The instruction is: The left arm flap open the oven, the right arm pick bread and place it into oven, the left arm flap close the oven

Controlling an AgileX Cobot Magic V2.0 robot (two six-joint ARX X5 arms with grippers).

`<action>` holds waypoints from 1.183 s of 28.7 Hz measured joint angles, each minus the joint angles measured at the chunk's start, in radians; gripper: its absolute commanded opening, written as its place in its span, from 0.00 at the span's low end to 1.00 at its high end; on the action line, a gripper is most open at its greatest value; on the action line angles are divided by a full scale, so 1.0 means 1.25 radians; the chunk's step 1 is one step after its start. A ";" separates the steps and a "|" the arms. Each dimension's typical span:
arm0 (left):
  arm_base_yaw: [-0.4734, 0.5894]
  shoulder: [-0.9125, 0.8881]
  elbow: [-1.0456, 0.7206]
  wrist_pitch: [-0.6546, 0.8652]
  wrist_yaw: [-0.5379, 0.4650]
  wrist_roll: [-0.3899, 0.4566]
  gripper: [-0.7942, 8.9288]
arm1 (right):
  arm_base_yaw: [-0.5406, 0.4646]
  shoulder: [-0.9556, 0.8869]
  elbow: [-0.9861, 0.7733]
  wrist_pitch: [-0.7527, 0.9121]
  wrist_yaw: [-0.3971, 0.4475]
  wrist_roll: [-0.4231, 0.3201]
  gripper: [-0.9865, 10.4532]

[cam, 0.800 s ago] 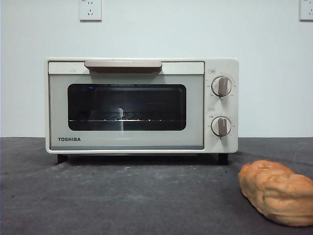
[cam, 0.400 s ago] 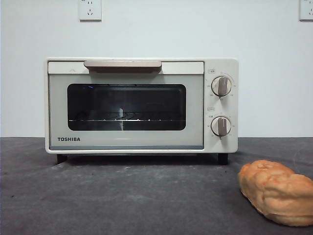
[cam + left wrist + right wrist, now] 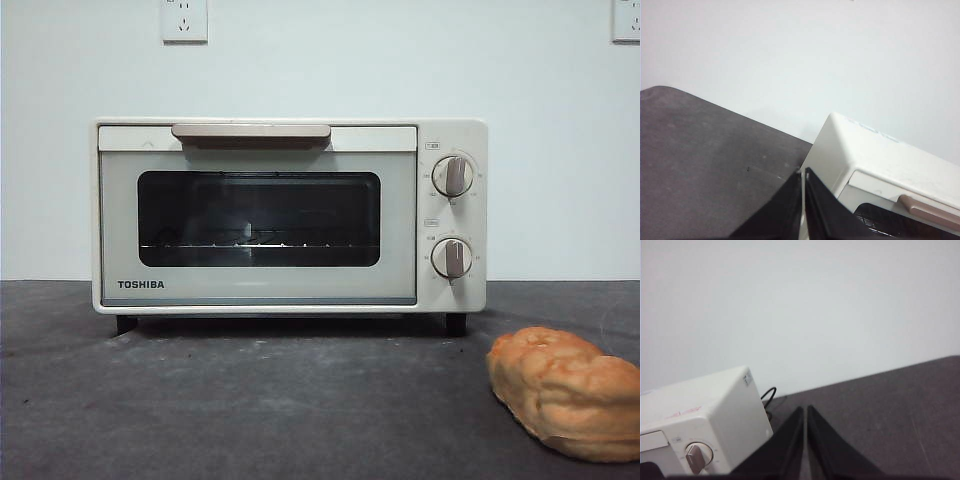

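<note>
The cream-white Toshiba oven (image 3: 290, 215) stands at the middle of the dark table, its glass door shut and the beige handle (image 3: 250, 132) along the top. A golden-orange bread (image 3: 565, 393) lies on the table near the front right. Neither arm shows in the front view. In the left wrist view my left gripper (image 3: 803, 172) is shut and empty, held above and off the oven's (image 3: 875, 160) left top corner. From the right wrist view my right gripper (image 3: 804, 409) is shut and empty, up beside the oven's (image 3: 705, 420) right end with its knob (image 3: 696, 457).
A white wall with two sockets (image 3: 184, 20) stands behind the oven. A black cable (image 3: 768, 395) runs behind the oven's right end. The dark grey table (image 3: 250, 400) stretches in front of the oven.
</note>
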 measured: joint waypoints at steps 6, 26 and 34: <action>0.000 0.120 0.129 -0.093 0.076 0.070 0.10 | 0.000 0.099 0.147 -0.128 -0.070 -0.042 0.09; -0.020 0.460 0.390 -0.374 0.298 0.269 0.10 | 0.009 0.480 0.506 -0.688 -0.290 -0.240 0.09; -0.021 0.459 0.392 -0.385 0.298 0.279 0.10 | 0.013 0.488 0.506 -0.702 -0.290 -0.255 0.40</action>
